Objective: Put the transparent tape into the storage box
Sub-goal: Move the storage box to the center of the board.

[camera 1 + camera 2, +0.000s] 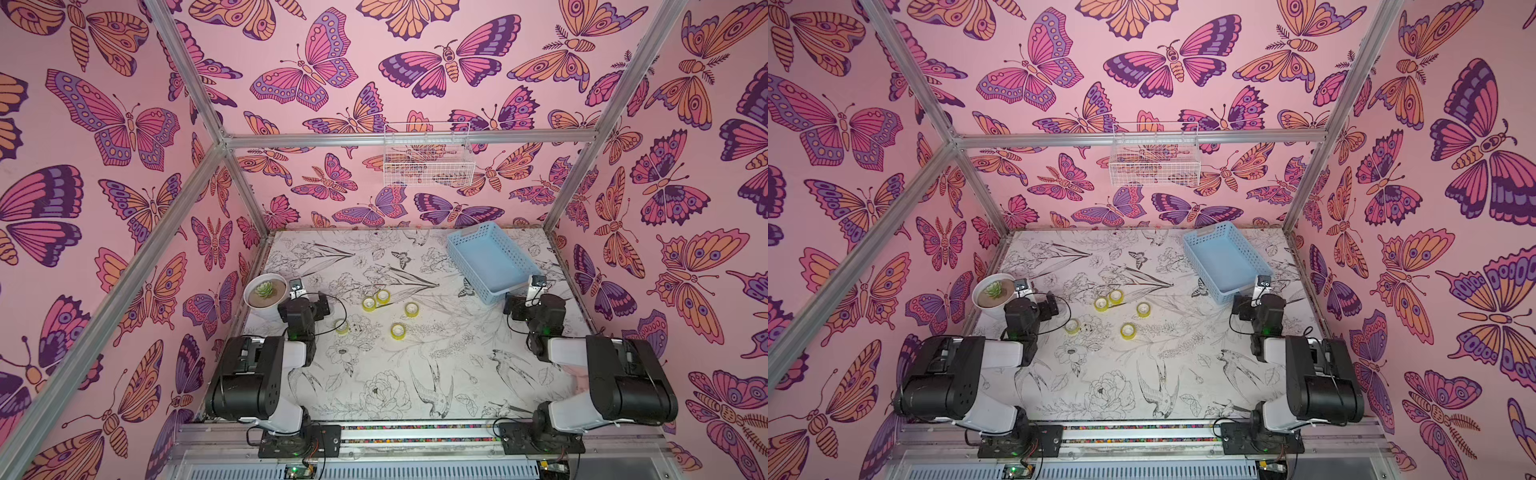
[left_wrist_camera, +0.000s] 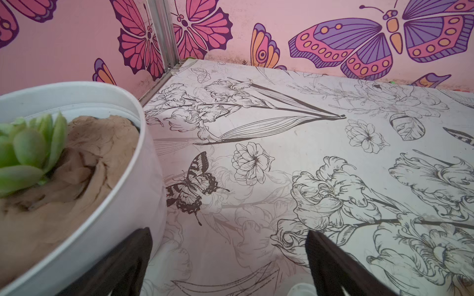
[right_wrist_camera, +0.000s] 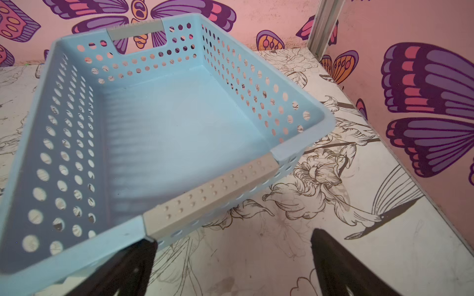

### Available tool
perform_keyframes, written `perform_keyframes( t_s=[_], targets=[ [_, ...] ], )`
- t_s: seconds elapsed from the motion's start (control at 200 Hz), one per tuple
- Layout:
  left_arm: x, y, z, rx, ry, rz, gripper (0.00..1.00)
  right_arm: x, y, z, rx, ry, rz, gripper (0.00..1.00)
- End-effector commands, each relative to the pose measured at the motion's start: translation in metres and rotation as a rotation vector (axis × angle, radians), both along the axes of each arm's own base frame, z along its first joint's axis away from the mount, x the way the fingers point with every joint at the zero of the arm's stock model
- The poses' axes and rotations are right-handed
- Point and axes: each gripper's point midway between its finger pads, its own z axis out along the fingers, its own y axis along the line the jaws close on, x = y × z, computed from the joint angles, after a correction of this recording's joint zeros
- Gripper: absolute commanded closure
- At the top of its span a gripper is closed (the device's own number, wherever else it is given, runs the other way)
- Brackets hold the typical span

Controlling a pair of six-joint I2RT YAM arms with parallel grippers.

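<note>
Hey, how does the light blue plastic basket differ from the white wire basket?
The storage box is light blue plastic with round holes in its walls; the wire basket is white open mesh. The storage box sits on the table, turned at an angle; the wire basket hangs from the frame rail on the back wall. Both are rectangular, open-topped and look empty.

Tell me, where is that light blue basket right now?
In both top views the storage box sits in the far right corner of the table, just beyond the open right gripper; the tape rolls lie apart at mid-table.
</note>
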Motion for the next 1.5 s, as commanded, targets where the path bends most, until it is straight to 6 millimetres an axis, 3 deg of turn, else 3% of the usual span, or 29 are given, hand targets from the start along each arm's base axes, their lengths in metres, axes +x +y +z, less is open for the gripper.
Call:
perform_keyframes(
  t_s=[0.0, 0.716, 0.796, 0.886, 1.117, 1.237, 1.392, 1.422, 1.497],
  targets=[
    [0.004, 0.002, 0.004, 0.007, -0.015, 0.009, 0.00, 0.009, -0.001, 0.011, -0.002, -0.037, 0.010, 0.01],
    [0.000, 0.008, 0.006, 0.008, -0.028, 0.049, 0.00, 0.010, -0.001, 0.012, 0.000, -0.038, 0.009, 0.01],
    [-0.002, 0.008, 0.009, 0.008, -0.039, 0.051, 0.00, 0.011, -0.014, 0.019, -0.005, -0.057, -0.073, 0.01],
    [-0.003, 0.007, 0.018, 0.014, -0.057, 0.044, 0.00, 0.011, -0.031, 0.030, -0.012, 0.009, -0.177, 0.01],
    [-0.003, -0.007, 0.038, 0.039, -0.033, -0.029, 0.00, -0.001, -0.013, 0.071, 0.106, 0.041, -0.122, 0.01],
    [-0.005, -0.007, 0.048, 0.038, -0.022, -0.025, 0.00, -0.013, 0.000, 0.075, 0.179, 0.102, -0.082, 0.01],
    [-0.002, -0.009, 0.062, 0.028, -0.023, -0.015, 0.00, -0.027, -0.002, 0.078, 0.251, 0.161, -0.151, 0.01],
    [-0.002, -0.010, 0.081, 0.027, -0.069, -0.006, 0.00, -0.028, -0.003, 0.080, 0.255, 0.181, -0.174, 0.01],
    [0.004, -0.015, 0.097, -0.001, -0.089, -0.018, 0.00, -0.025, -0.008, 0.087, 0.302, 0.232, -0.259, 0.01]
  ],
)
